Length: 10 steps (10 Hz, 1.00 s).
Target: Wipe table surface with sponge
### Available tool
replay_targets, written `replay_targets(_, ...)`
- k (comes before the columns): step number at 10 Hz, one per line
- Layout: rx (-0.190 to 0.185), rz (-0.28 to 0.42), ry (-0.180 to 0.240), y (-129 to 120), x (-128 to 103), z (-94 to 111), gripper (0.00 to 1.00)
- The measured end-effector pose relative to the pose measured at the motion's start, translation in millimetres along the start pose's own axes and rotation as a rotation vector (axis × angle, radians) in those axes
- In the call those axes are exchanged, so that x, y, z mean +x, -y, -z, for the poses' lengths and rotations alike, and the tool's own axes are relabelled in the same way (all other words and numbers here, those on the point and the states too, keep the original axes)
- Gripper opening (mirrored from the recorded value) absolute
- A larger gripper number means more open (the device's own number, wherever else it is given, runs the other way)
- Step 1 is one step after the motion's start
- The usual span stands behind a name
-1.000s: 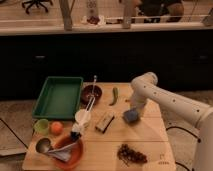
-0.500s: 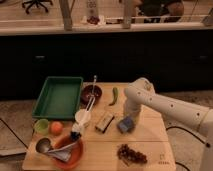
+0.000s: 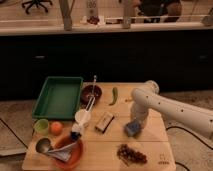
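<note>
We see the sponge (image 3: 132, 128) lying on the table surface (image 3: 155, 148), right of the middle, with the gripper (image 3: 135, 121) pressing down on top of it. The gripper is shut. Just left is a striped block (image 3: 104, 122), and a green tray (image 3: 58, 97) sits far left.

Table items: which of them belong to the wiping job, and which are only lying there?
Belong to the job: the sponge, the table surface, the gripper down at the sponge.

Only lying there: green tray, dark bowl, green pepper, striped block, orange, green cup, red bowl.
</note>
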Motion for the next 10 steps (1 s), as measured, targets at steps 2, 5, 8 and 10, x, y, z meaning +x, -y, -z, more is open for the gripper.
replay_targets(2,-0.005,-0.028,-0.018,9.3,28.4,4.7,0.01)
replay_targets(5,0.001,-0.019,-0.019,35.1,48.2,4.8,0.01)
replay_targets(8,0.013,0.072,0.019,61.8,20.6,-1.6,0.01)
replay_targets(10,0.026,0.146,0.045,67.8,-7.8,-3.3,0.01)
